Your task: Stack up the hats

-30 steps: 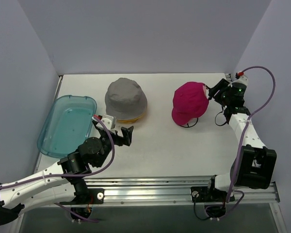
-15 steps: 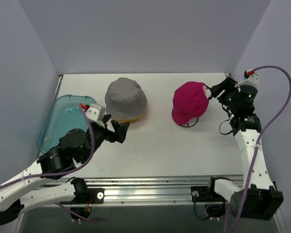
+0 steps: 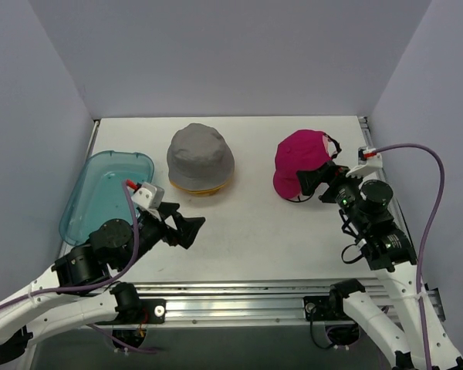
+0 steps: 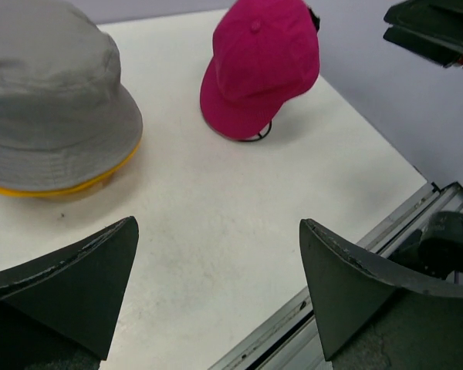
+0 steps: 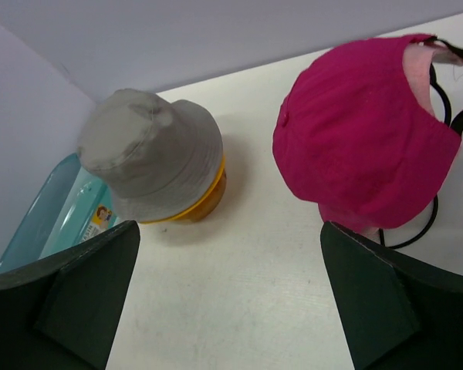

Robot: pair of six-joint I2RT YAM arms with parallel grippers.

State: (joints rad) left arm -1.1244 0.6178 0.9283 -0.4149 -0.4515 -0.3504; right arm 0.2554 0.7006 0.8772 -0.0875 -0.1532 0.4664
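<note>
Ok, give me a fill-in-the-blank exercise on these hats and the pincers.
1. Under the grey fabric bucket hat a ____ brim shows.
2. In the top view the magenta fabric baseball cap lies to the grey hat's ____.
3. The translucent teal plastic tray holds ____ hats.
4. The left pincer and the right pincer both stand ____, holding nothing.
Missing words: yellow; right; no; open.

Bright, even light casts faint soft shadows; pictures sharp.

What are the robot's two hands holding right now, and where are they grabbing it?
Nothing. The left gripper and the right gripper are both open, with nothing between their fingers.
</note>
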